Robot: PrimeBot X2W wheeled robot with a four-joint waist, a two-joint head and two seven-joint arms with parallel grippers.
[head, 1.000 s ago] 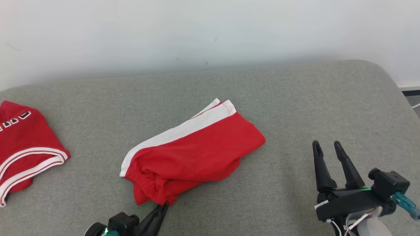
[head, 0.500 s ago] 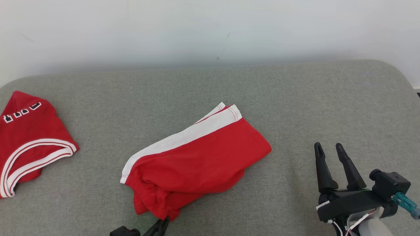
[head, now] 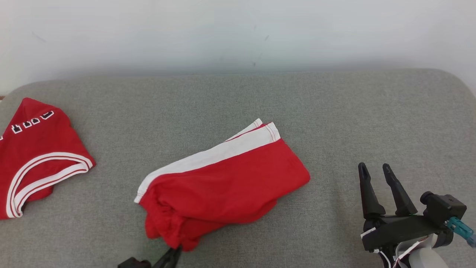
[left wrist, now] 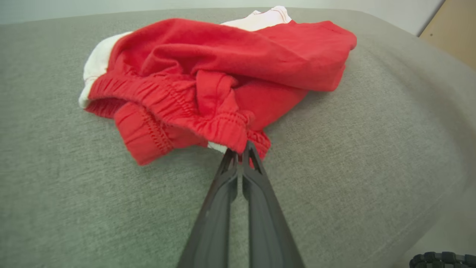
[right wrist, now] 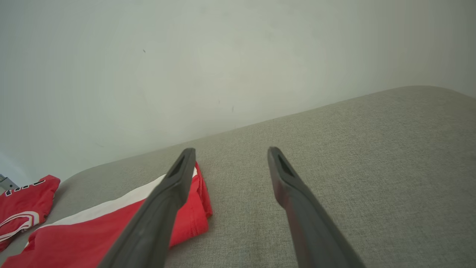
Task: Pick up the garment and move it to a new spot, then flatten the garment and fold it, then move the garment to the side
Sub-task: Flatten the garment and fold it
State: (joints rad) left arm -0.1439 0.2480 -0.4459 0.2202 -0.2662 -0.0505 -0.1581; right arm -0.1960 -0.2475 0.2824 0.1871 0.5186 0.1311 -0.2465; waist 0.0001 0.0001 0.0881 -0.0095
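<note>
The garment point(head: 230, 182) is a pair of red shorts with a white side stripe, lying crumpled in the middle of the grey cushion point(head: 334, 111). My left gripper point(head: 174, 252) is at the bottom edge of the head view, shut on the near corner of the elastic waistband. In the left wrist view the closed tips of my left gripper point(left wrist: 241, 147) pinch that gathered red hem of the garment point(left wrist: 223, 63). My right gripper point(head: 375, 169) hovers open at the lower right, well clear of the cloth. In its own view the right gripper point(right wrist: 230, 154) holds nothing, and the garment point(right wrist: 93, 230) lies to the left.
A second red piece of clothing point(head: 33, 156) with white trim and lettering lies at the cushion's far left, also seen as the red clothing point(right wrist: 22, 201) in the right wrist view. A pale wall point(head: 238, 33) rises behind. The cushion rounds off at the right.
The head camera has shifted, so the whole picture has slid. My left gripper has drawn back toward the near edge, tugging the waistband corner with it. The right gripper stays open.
</note>
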